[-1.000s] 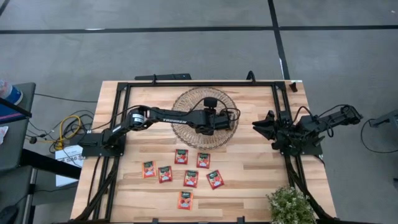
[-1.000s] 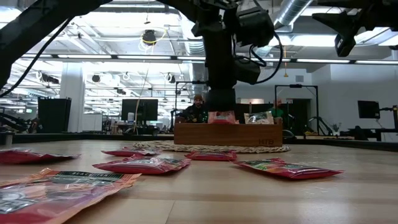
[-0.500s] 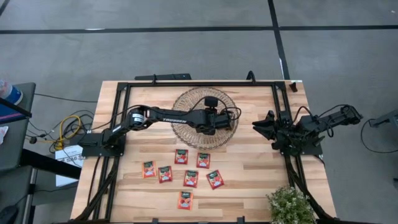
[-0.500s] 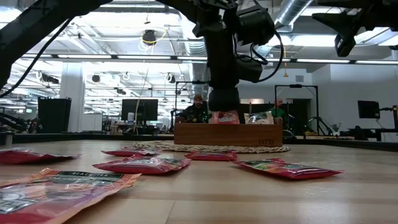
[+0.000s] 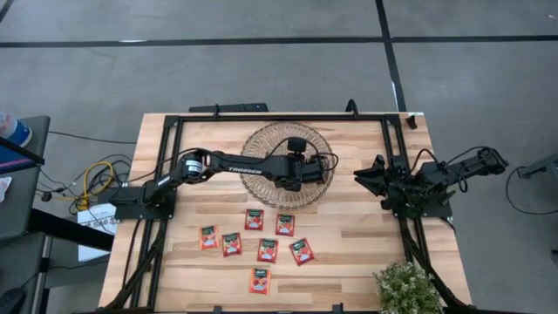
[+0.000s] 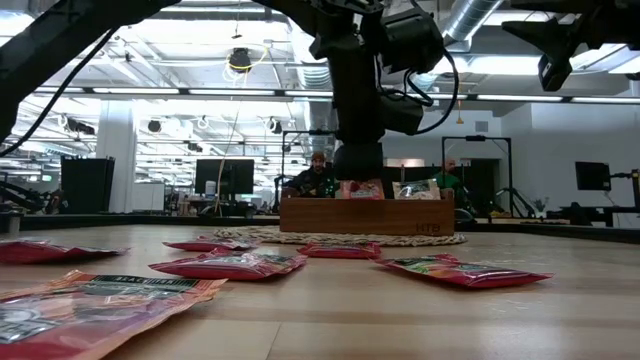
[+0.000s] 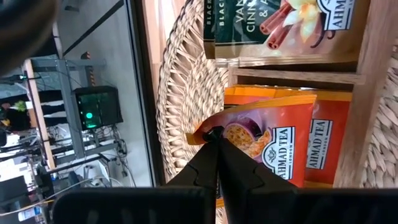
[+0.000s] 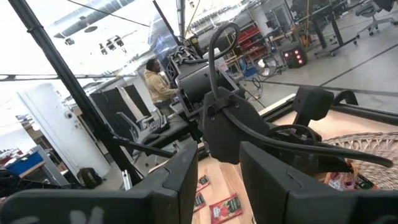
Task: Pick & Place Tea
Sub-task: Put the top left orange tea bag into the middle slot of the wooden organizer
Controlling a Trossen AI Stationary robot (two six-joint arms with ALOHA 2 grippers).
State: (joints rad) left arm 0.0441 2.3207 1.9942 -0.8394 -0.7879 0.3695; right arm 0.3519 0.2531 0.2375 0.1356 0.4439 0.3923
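1. Plainly, the placing step is in hand: the left end effector (image 7: 216, 144) hangs over the wooden tray (image 6: 362, 216), its fingers pressed together on the corner of an orange tea sachet (image 7: 273, 146), which is partly down in one compartment.

2. The tray sits on a round woven mat (image 5: 287, 164) at the far middle of the bench (image 5: 366, 240). A darker sachet (image 7: 273, 28) already lies in the neighbouring compartment, past the wooden divider.

3. Next, I judge, the fingers must part so the sachet drops fully in; then the arm must lift straight up, clear of the tray wall, before it swings off for another.

4. Seven more red-orange sachets (image 5: 268, 250) lie flat on the bench nearer the front edge, well apart from the tray, so most of the task remains.

5. The right end effector (image 8: 219, 177) waits over the right side of the bench, fingers spread and holding nothing; it is away from the tray and blocks nothing.

6. Around: a small green plant (image 5: 406, 288) at the front right corner, a black frame round the bench, and a person (image 6: 317, 174) seated in the room beyond. None of these stands in the path.

7. The risk I see: the thin sachet may catch on the divider or lean out.
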